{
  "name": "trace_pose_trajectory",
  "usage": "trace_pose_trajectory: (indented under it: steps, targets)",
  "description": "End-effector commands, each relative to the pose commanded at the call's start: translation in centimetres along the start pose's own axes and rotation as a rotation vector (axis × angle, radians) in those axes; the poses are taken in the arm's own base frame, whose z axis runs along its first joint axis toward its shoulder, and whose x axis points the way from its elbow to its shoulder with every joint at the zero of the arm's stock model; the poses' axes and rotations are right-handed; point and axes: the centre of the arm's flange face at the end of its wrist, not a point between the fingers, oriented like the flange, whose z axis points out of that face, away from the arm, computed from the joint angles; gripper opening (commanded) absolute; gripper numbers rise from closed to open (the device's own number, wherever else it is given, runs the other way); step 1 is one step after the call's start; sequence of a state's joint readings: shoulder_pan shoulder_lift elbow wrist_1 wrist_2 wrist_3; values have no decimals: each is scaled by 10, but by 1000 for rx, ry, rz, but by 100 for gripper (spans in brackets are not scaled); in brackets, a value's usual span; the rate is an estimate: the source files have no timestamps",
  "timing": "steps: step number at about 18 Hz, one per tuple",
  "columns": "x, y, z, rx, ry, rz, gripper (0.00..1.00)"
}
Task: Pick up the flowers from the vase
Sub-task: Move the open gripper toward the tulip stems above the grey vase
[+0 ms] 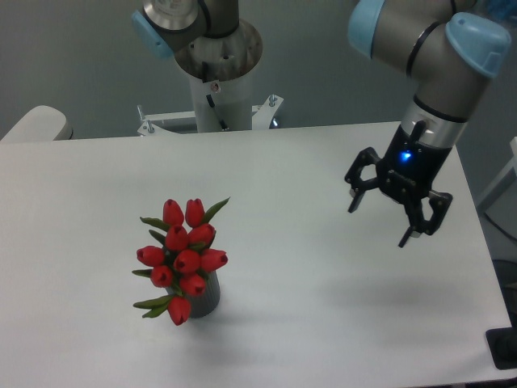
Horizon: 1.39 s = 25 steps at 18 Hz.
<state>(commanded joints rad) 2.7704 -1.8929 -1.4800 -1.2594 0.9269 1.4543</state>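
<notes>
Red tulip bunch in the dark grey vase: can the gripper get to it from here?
Probably yes: the open gripper hangs apart from the red tulip bunch, with only bare white table between.
</notes>
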Motion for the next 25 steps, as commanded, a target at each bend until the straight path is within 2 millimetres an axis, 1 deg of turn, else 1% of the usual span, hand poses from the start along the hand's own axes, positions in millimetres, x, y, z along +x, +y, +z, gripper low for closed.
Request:
trace_pose_trajectory:
  steps: [4,6,8,11,12,14,16,20,23,24,25]
  targets:
    - [22,9,20,182,72,-71,100]
    - [36,15,33,264,107,-103,100]
    - [45,18,44,302,116,-105,100]
    - [58,18,63,305,110,-66,100]
    - [62,16,70,308,107,-44,100]
    - [74,3,90,312,111,11,100]
    - [77,-4,96,326,113,26,100]
    - [86,-15,105,414,155,2,100]
    - [97,-12,115,463,176,-10,100]
    - [101,-13,119,470,182,-6,100]
    - [107,-20,124,470,192,13,100]
